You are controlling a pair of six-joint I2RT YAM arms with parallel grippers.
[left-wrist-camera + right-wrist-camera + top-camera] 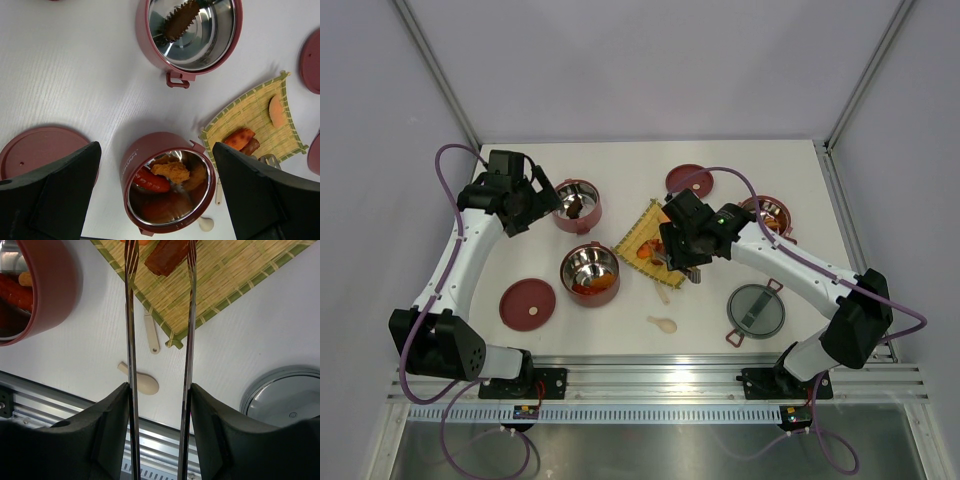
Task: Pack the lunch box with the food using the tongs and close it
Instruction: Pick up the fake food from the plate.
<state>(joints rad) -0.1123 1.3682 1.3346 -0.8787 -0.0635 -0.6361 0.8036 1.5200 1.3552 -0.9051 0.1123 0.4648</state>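
Observation:
My right gripper [160, 390] holds the silver tongs [131, 315], one slim arm against each finger. The tongs' tips straddle a brown-red sausage [167, 255] on the yellow mat [225, 280]. From above, the right gripper [682, 262] hangs over the mat's near corner. My left gripper [155, 147] is open and empty, high up, just left of the far lunch box tier [145, 150]; the near tier holds a red sausage [150, 181] and an orange fried piece [171, 171]. The far tier [145, 40] holds one dark ridged piece [181, 20]. The mat also carries an orange piece [276, 111].
A third tier [778, 212] sits behind the right arm. Red disc lids [527, 303] [690, 180] lie near left and far centre. The grey see-through lid [756, 310] lies near right. A cream spoon [662, 323] rests near the front rail [650, 385].

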